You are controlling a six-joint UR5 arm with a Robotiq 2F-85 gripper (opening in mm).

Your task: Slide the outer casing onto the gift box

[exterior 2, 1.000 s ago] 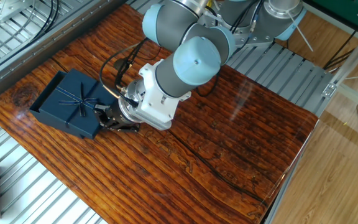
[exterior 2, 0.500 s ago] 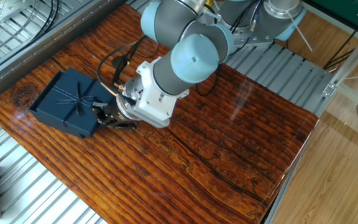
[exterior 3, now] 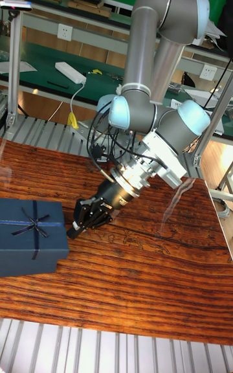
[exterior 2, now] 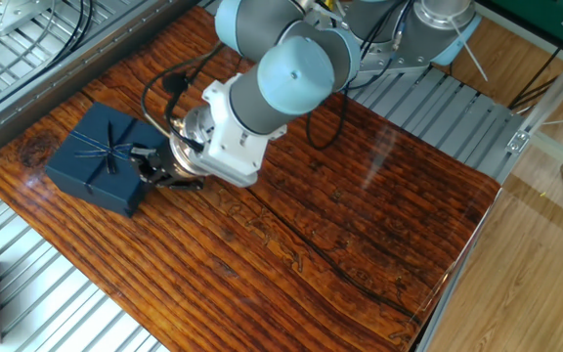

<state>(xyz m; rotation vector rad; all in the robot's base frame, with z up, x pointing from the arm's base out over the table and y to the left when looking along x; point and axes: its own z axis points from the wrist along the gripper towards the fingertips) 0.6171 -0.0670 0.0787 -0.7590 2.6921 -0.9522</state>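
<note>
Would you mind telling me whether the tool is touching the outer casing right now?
Cannot tell. In the fixed view the tool overlaps the outer casing's edge; in the tall fixed view its fingertips meet the corner, yet no clear contact or gap shows.

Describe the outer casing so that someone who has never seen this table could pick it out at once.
Start at the dark wooden table and follow the UR5 arm down to its gripper. The outer casing lies at the gripper's tip, near the table's end. It is the only navy blue square box there, with a thin ribbon cross and a small bow on top.
</note>
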